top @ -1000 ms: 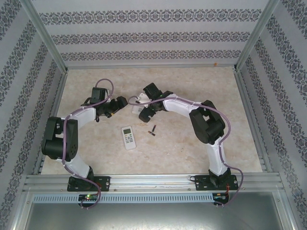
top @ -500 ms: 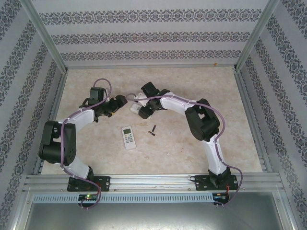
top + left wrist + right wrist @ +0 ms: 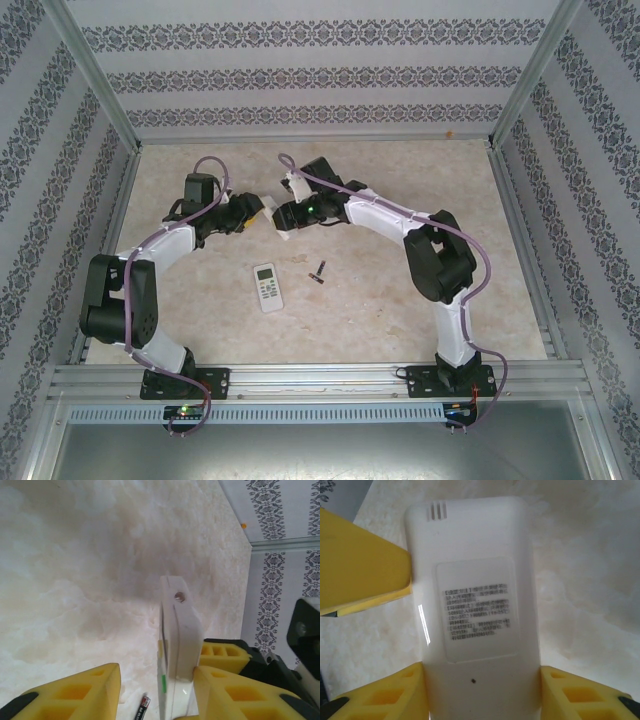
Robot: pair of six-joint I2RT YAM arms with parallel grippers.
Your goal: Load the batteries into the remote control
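The batteries (image 3: 318, 272) lie loose on the worktop (image 3: 400, 300), none loaded yet. The remote control (image 3: 475, 605) is lifted, its back seemingly unopened, pinched by the right end effector (image 3: 482, 692). The left end effector (image 3: 152, 692) straddles its edge, still spread.

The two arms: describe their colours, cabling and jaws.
The left arm and right arm have white links and bulky black joints. A purple cable runs along each. The jaws have yellow pads with open cells and black tips.
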